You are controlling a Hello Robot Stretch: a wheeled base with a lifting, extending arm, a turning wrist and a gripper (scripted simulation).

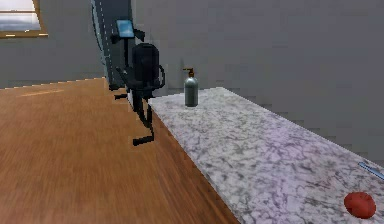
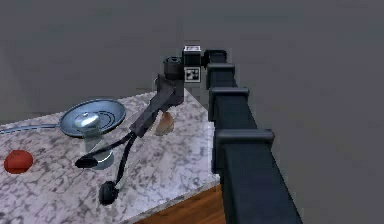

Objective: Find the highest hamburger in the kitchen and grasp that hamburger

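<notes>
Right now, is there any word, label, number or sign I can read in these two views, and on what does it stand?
No readable text in either view.
The white squares on the arm: black marks, no letters or numbers.
The bottle on the marble countertop: no label legible.

This is looking like a kitchen. A speckled stone counter (image 1: 270, 150) is carrying a metal bowl (image 2: 92, 120) and a bottle (image 1: 190, 90) above a wooden floor (image 1: 70, 150).

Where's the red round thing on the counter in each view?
Forward view: red round thing at the bottom right corner.
Arm side view: red round thing at the left edge, left of the grey bowl.
Shared landmark: the speckled counter it lies on.
</notes>
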